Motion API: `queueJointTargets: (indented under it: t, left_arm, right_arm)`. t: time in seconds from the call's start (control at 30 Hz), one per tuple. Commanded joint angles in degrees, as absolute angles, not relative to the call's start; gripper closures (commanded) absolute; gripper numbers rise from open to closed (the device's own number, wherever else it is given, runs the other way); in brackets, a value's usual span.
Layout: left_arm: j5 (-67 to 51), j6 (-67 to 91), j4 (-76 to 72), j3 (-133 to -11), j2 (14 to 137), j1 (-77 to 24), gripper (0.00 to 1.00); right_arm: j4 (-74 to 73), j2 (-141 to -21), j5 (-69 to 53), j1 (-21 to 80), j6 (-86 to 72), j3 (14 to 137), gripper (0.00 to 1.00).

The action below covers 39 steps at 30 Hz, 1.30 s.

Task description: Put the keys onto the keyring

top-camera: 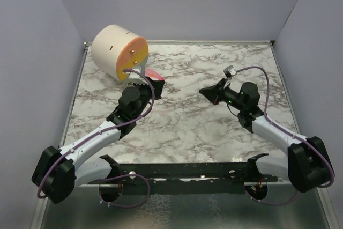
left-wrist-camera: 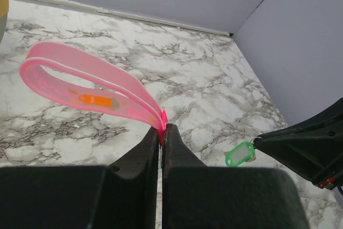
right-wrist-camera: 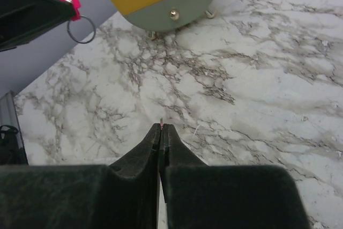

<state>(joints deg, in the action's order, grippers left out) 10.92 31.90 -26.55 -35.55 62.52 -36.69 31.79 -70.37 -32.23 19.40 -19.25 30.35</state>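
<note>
clamps floppy pink strap [left-wrist-camera: 86,87] in left gripper [left-wrist-camera: 162,132], keyring [right-wrist-camera: 81,29] dangling; pinches light green key [left-wrist-camera: 239,154] tag, seemingly by its ring, in closed right gripper [right-wrist-camera: 161,130].

Cylinder [top-camera: 119,51] back-left on table [top-camera: 187,127]; strap [left-wrist-camera: 91,100] just before it, in left gripper [left-wrist-camera: 162,130]; tag [left-wrist-camera: 239,154] further right, at right gripper [right-wrist-camera: 161,127] tip.
</note>
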Motion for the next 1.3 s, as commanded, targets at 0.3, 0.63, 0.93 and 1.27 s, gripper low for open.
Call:
queueJointTargets:
  t: [0.3, 0.63, 0.93, 1.27]
  left_arm:
    - [19.01, 33.24, -28.30, -40.90, 65.58, -46.54, 1.00]
    - [24.43, 31.69, -28.39, -41.42, 67.14, -50.15, 1.00]
    - [24.84, 31.89, -28.65, -41.73, 69.39, -50.11, 1.00]
    - [26.40, 33.81, -31.99, -39.87, 69.68, -50.18, 1.00]
  right_arm:
    - [32.88, -62.75, -36.01, 19.55, -23.65, 27.46, 0.99]
    - [31.68, -58.67, -34.70, 21.15, -26.95, 27.20, 0.99]
    - [31.15, -58.27, -29.55, 26.25, -28.12, 27.11, 0.99]
    - [31.14, -59.39, -22.93, 32.49, -28.86, 26.81, 0.99]
